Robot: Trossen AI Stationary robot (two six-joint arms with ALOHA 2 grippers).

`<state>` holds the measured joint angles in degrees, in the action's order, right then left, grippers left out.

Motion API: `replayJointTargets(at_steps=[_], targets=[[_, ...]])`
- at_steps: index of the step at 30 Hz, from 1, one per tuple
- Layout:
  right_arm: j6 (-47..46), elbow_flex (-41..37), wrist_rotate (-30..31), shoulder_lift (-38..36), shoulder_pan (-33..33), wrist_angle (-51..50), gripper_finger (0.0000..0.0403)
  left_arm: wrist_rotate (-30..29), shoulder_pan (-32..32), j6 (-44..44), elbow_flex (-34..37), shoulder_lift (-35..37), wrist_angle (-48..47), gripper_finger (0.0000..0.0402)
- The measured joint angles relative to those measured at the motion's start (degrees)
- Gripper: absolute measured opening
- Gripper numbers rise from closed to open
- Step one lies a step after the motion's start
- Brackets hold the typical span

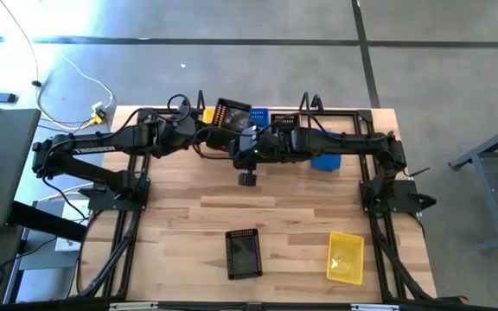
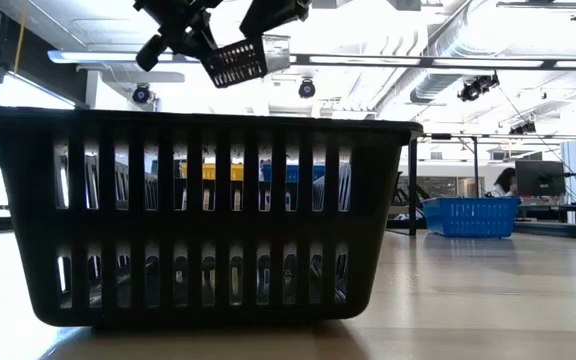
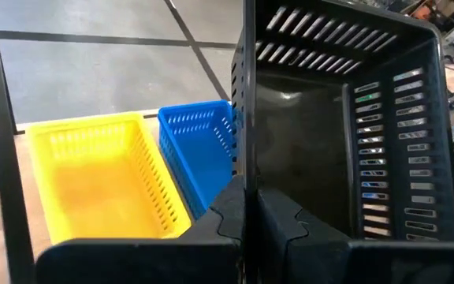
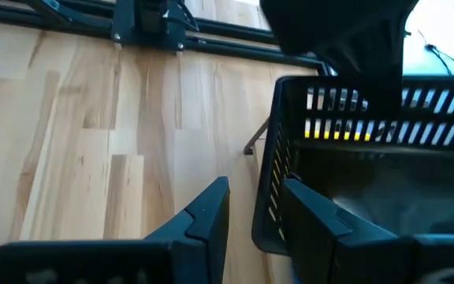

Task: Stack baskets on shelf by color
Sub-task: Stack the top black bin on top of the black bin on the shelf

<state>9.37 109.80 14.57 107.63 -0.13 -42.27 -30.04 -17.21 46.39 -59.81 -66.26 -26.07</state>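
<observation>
At the upper centre of the high view, over the counter (image 1: 180, 216), the shelf (image 1: 318, 117) already carries yellow and blue baskets. The black basket (image 1: 232, 114) is clamped by its wall in the left pincer (image 3: 244, 217) and should be lowered level. The right pincer (image 4: 251, 209), apparently slightly parted, should close on the basket's wall to take it over.

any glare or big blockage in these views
High view: strong glare washes the floor at upper left. Low view: a black basket close to the lens fills most of the frame, backlit by bright ceiling lights. Left wrist view: the held black basket hides half the picture.
</observation>
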Motion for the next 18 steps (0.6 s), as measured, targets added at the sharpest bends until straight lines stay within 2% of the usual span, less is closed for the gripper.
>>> replayJointTargets(at_steps=[7, 12, 18], targets=[[0.54, 0.02, 0.61, 1.22, -1.02, -2.30, 0.0101, 3.67, -0.02, 0.58, 0.01, 0.00, 3.06, 0.0000], [4.00, 0.02, 4.92, 2.20, -0.89, -2.55, 0.0101, 5.38, 0.06, 1.57, 0.01, 0.00, 3.17, 0.0000], [4.67, 0.02, 7.09, 3.49, -0.91, -2.29, 0.0097, 6.95, 0.35, 1.91, 0.02, 0.00, 3.32, 0.0000]])
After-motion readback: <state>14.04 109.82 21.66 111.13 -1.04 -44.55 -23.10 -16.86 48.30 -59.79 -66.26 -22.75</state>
